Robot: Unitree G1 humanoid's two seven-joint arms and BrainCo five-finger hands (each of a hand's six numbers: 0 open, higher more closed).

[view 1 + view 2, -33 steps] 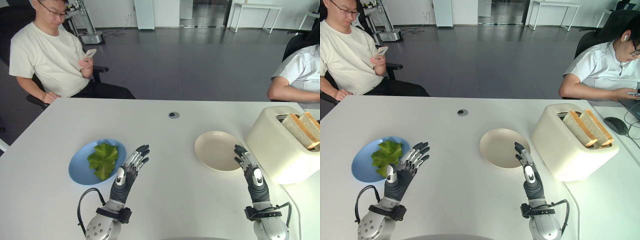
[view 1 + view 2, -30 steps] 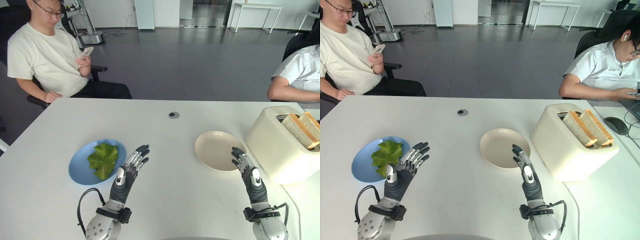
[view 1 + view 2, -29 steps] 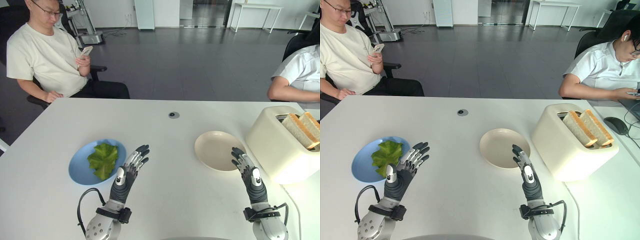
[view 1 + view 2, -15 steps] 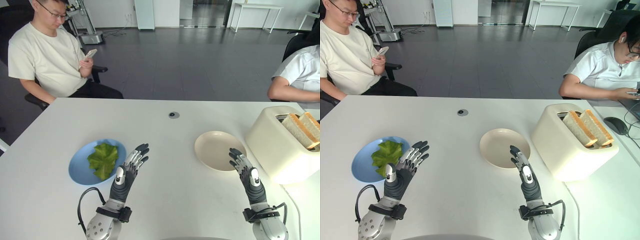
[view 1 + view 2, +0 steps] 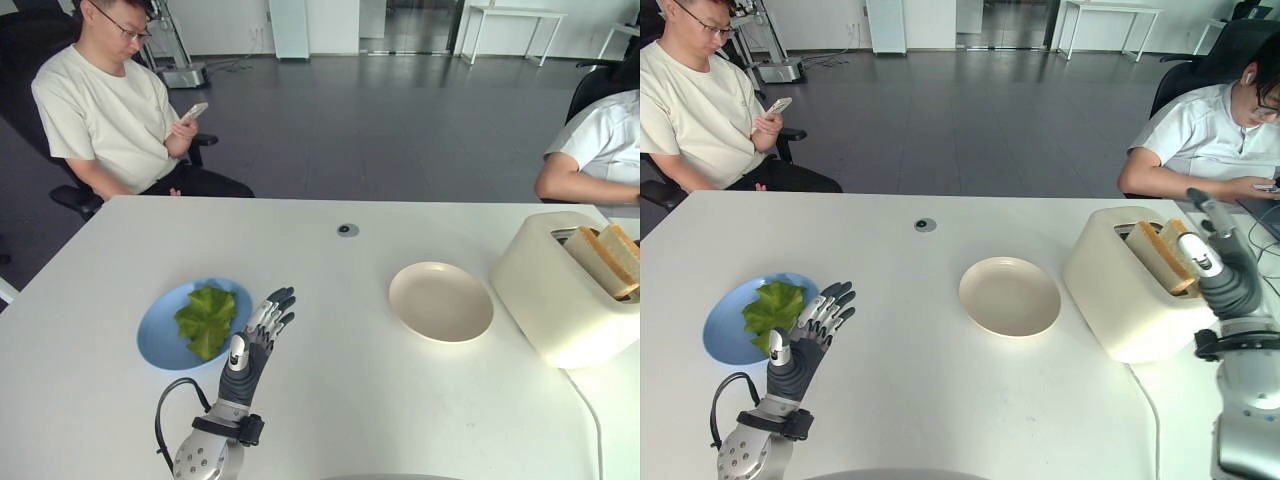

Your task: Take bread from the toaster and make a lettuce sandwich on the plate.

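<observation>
Since half a second back: the right hand point(image 5: 1218, 268) had left the table edge of the cream plate point(image 5: 440, 301) and come up at the right end of the toaster point(image 5: 1118, 290). The left hand point(image 5: 252, 340) had hardly shifted.

Left to right:
- Lettuce point(image 5: 207, 320) lay on the blue plate point(image 5: 155, 347), untouched.
- The left hand stood just right of that plate, fingers spread and pointing away, holding nothing.
- The cream plate sat bare at mid-table, well apart from both hands.
- The toaster stood at the right, two slices of bread point(image 5: 1157, 256) upright in its slots. Their long edges ran with the toaster's length, far-left to near-right.
- The right hand was raised, fingers extended and loose, nothing in its grasp. The bread lay just to its left, at the near-right ends of the slices. Contact could not be told.

Judgement: the right hand was far the nearer to the bread. A pinch across the outer slice's thin faces, then a lift straight up, looked the likely call.
</observation>
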